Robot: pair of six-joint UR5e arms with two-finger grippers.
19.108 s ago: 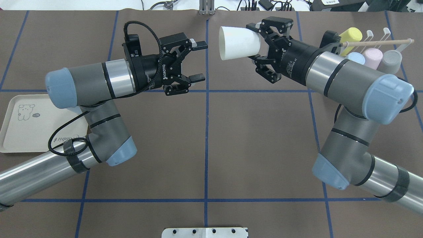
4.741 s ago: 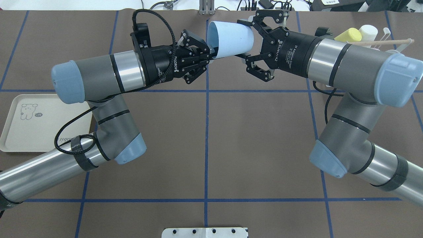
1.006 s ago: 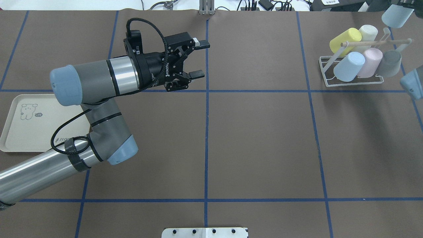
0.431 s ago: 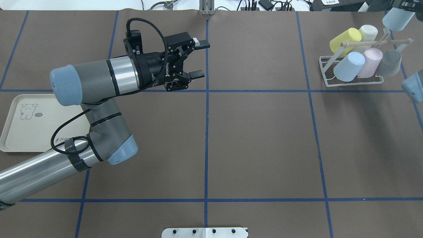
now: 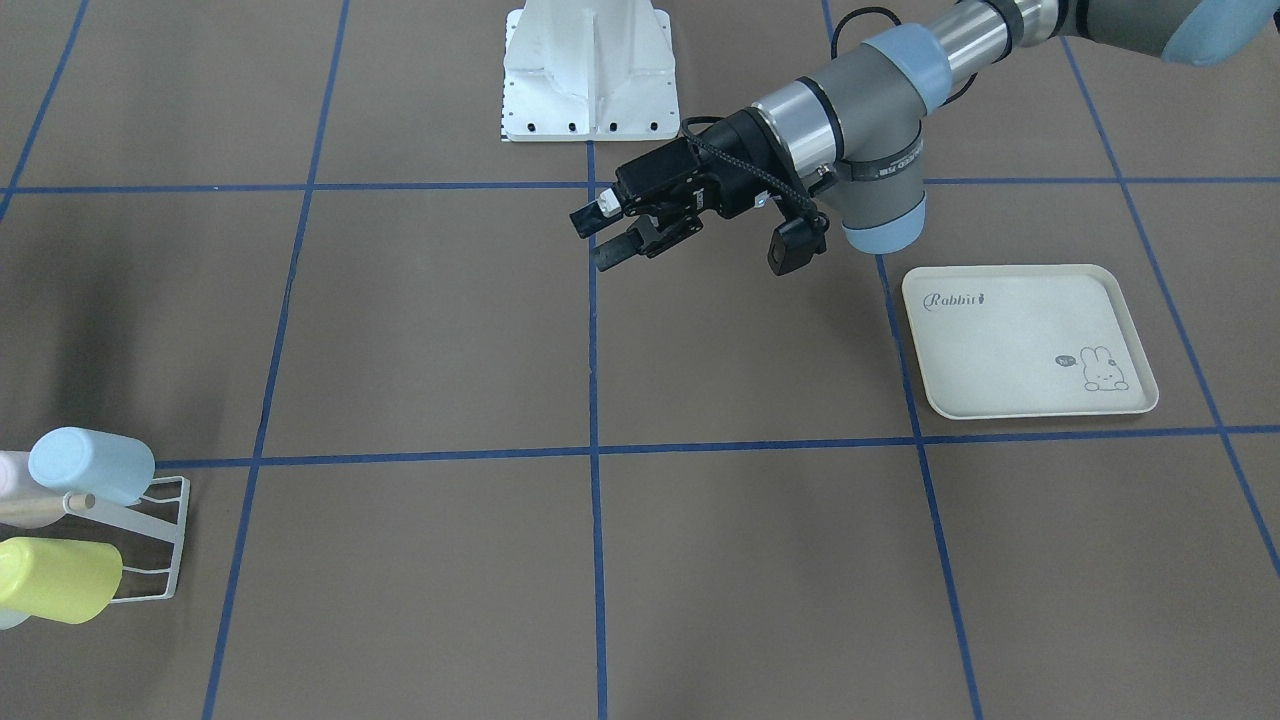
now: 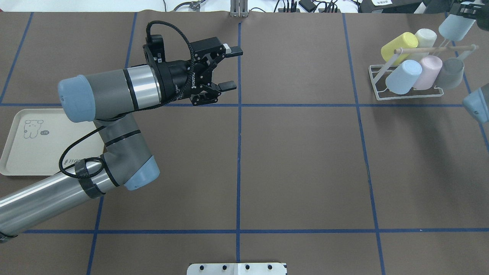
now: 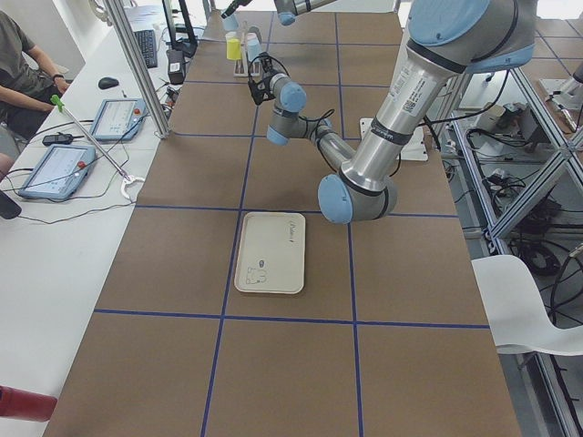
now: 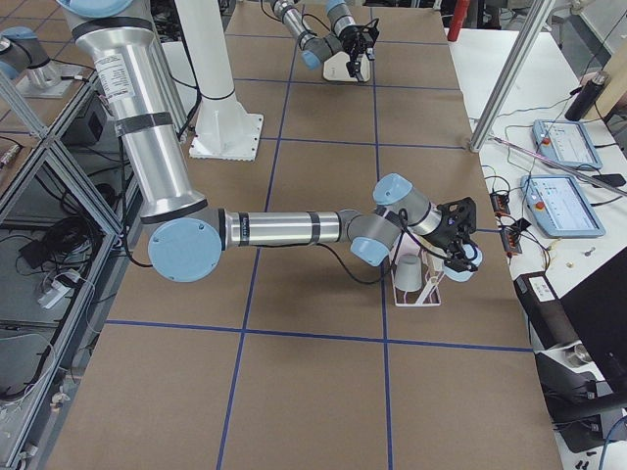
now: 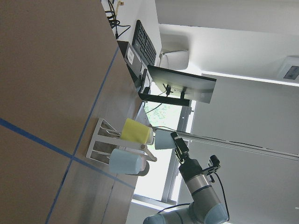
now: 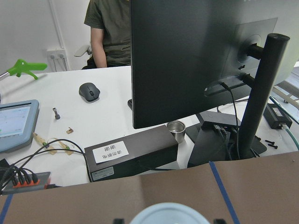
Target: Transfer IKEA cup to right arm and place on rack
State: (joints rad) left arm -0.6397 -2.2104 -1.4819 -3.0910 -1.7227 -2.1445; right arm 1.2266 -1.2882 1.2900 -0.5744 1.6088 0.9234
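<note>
Right gripper [image 9: 177, 143]: was found closed on the base of the held blue cup [image 6: 453, 27], at the far right corner of the table, just beyond the rack [image 6: 408, 94].
Held blue cup: was carried in the air and tilted, with its open mouth turned away from the gripper and toward the rack. It was seen just beside the far end of the wooden dowel [image 6: 435, 49] and near the white cup [image 6: 426, 37]. Whether it touched the rack could not be told.
Left gripper [image 6: 233, 68]: was held with its fingers spread wide and nothing between them, above the table near the centre line and well apart from the rack.
Rack: was set on the table's right side, a white wire frame with the dowel lying across its top.
Cups on the rack: five were seen lying tilted in two rows. The yellow cup [image 6: 399, 45] and the white cup were in the far row. The racked blue cup [image 6: 403, 76], the pink cup [image 6: 428, 71] and the grey cup [image 6: 450, 72] were in the near row.
Tray [image 6: 23, 152]: was laid flat at the left edge of the table, partly covered in the overhead view by the left arm.
</note>
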